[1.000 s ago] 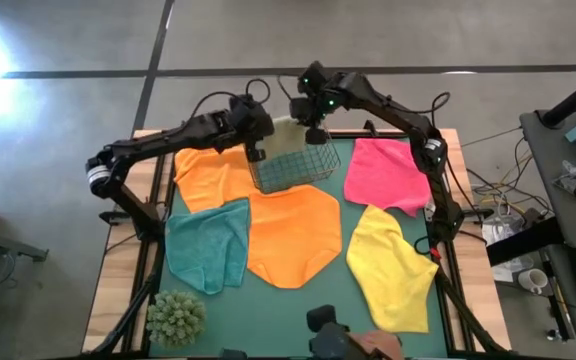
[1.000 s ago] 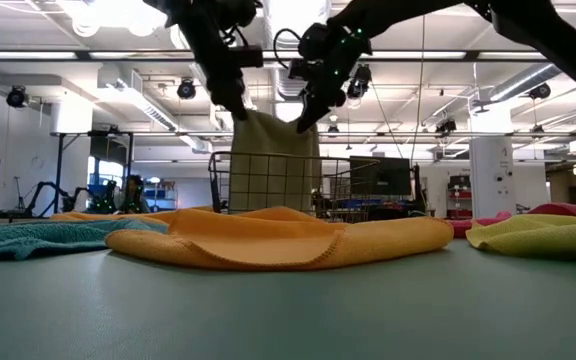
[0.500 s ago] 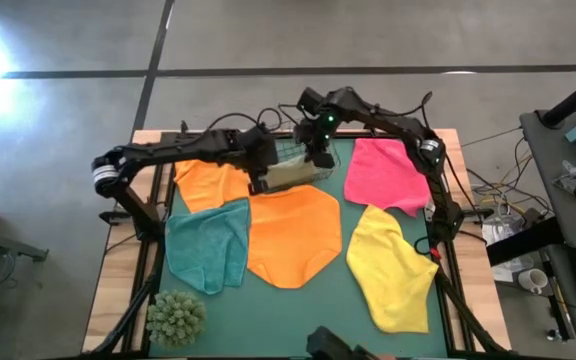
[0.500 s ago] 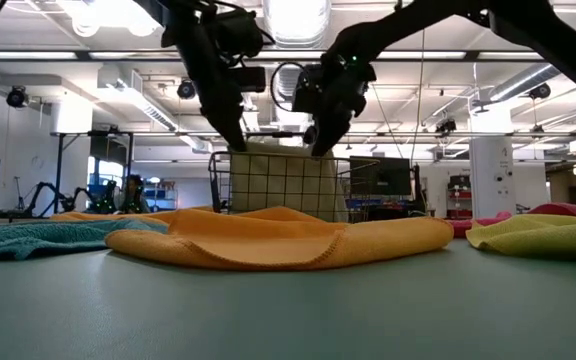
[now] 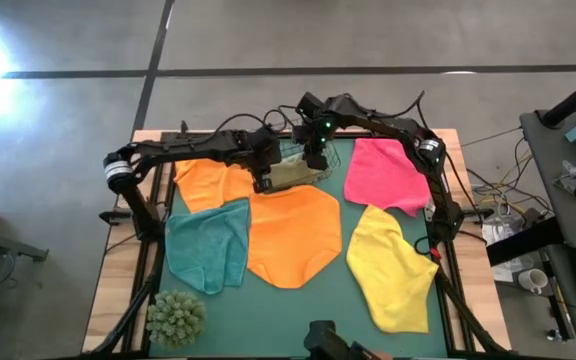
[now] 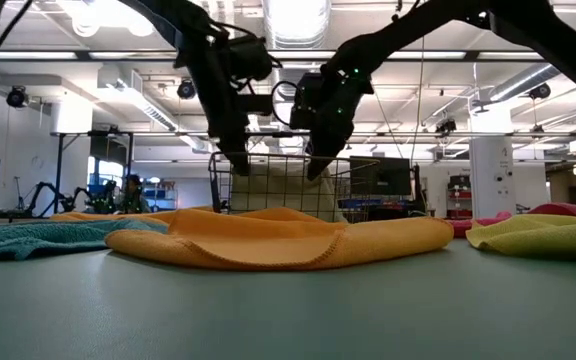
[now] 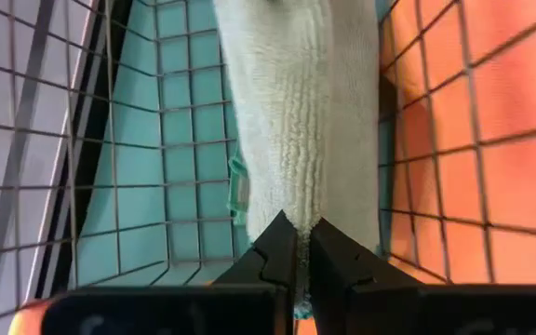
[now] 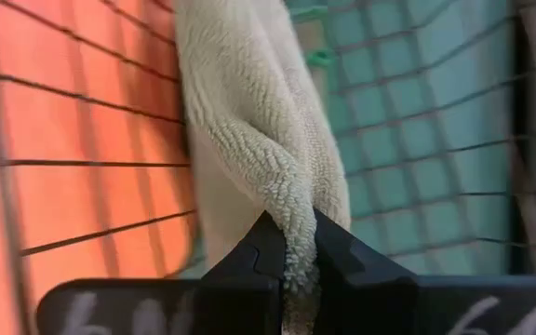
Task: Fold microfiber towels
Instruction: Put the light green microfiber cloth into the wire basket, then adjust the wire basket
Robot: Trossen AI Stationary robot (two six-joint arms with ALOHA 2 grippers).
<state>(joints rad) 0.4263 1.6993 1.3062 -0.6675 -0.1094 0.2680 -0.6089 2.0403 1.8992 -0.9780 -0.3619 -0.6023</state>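
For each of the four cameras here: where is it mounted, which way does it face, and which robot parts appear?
High: overhead, straight down; both arms over the wire basket.
Low: table height, level across; both arms descend from above.
Left wrist: left gripper pinching the pale olive-green towel.
Right wrist: right gripper pinching it too.
Shared: both wrist views show that towel against basket mesh.

Both arms crowd the wire basket at the mat's twelve o'clock, their grippers pinched on a pale olive-green towel inside it, blocking passage there. Towels cover most of the green mat: orange at centre, another orange at ten o'clock, teal at eight, pink at two, yellow at four. A spiky plant ball stands at seven. Bare mat lies open at six o'clock.
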